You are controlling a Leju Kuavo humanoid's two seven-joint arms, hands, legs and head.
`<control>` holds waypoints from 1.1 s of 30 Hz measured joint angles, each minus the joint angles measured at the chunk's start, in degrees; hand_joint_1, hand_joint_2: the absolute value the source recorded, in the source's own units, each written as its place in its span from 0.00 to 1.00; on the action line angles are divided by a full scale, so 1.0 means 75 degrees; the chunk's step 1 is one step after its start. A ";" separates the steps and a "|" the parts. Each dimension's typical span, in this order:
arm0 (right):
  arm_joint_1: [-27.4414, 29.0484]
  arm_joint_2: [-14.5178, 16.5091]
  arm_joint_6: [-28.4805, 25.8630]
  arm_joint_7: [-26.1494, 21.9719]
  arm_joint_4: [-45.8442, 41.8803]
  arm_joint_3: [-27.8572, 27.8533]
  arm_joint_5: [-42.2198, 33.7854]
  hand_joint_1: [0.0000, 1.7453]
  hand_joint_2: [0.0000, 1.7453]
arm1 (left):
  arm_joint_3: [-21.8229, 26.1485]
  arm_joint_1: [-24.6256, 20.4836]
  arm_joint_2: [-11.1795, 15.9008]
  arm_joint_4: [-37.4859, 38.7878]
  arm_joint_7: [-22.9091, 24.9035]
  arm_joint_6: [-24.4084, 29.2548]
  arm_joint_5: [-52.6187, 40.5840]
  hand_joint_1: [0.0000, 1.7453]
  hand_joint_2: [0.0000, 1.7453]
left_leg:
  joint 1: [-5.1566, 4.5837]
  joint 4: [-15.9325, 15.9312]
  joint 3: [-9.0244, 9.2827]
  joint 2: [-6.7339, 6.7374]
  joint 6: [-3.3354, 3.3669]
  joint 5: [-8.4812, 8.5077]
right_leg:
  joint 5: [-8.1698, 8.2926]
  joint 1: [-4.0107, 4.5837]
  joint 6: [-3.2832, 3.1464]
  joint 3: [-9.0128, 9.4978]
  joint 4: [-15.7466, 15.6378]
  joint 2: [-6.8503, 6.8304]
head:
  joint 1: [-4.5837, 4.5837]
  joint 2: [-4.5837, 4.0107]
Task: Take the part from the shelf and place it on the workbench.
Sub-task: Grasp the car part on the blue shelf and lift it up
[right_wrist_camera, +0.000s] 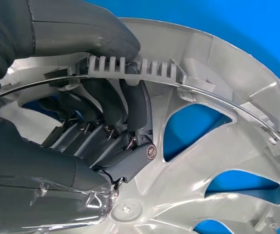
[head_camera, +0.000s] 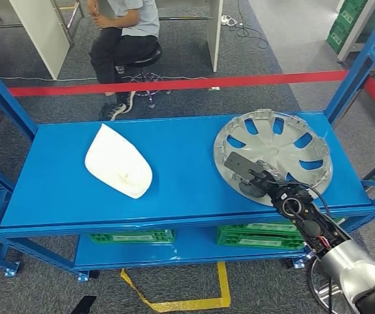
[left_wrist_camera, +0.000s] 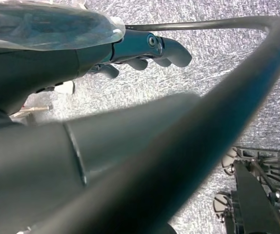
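A silver wheel cover [head_camera: 294, 140] lies flat on the right side of the blue shelf's top board [head_camera: 185, 157]. My right hand [head_camera: 255, 178] is at its near rim. In the right wrist view the thumb [right_wrist_camera: 87, 34] presses on the outside of the wheel cover's [right_wrist_camera: 219, 161] toothed rim and the dark fingers [right_wrist_camera: 134, 105] curl against the inside, so the hand grips the rim. A white curved cover [head_camera: 117, 161] lies on the left of the same board, untouched. My left hand [left_wrist_camera: 146, 48] hangs over grey carpet, fingers loosely bent and holding nothing.
A person [head_camera: 121, 33] sits on a stool behind a strung red tape beyond the shelf. Blue uprights [head_camera: 358, 72] frame the shelf's ends. Green crates [head_camera: 259, 235] sit on the lower board. Yellow tape [head_camera: 190, 302] marks the carpet in front.
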 joint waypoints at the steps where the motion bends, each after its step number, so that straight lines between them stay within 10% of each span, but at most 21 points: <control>1: -0.0002 0.0000 0.0003 0.0001 -0.0002 0.0000 -0.0004 1.00 1.00 | -0.0004 0.0001 0.0001 0.0000 -0.0019 -0.0001 -0.0007 0.00 1.00 | 0.0000 0.0000 0.0000 0.0000 0.0000 0.0000 | 0.0000 0.0000 0.0000 -0.0001 0.0000 0.0000 | 0.0001 0.0000; 15: 0.0000 -0.0006 -0.0225 -0.0149 -0.0064 -0.0017 -0.0110 1.00 1.00 | -0.0118 0.0000 0.0047 0.0000 -0.0111 0.0111 0.0031 0.00 1.00 | 0.0000 0.0000 0.0000 0.0000 0.0000 0.0000 | 0.0000 0.0000 0.0000 -0.0001 0.0000 0.0000 | -0.0001 0.0000; 26: 0.0401 -0.0009 -0.2190 -0.2637 -0.0944 -0.0903 -0.2125 1.00 1.00 | -0.0162 0.0012 0.0086 0.0000 -0.0232 0.0150 0.0138 0.00 1.00 | -0.0001 0.0001 -0.0001 0.0001 0.0000 0.0000 | 0.0000 -0.0001 0.0000 -0.0001 0.0000 0.0004 | 0.0007 0.0001; 33: 0.0720 -0.0018 -0.2440 -0.3012 -0.1756 -0.1495 -0.2387 1.00 1.00 | -0.0170 0.0013 0.0084 0.0000 -0.0249 0.0152 0.0142 0.00 1.00 | 0.0000 0.0000 -0.0001 0.0002 0.0000 -0.0001 | 0.0000 -0.0001 -0.0001 -0.0005 0.0000 0.0006 | 0.0011 0.0000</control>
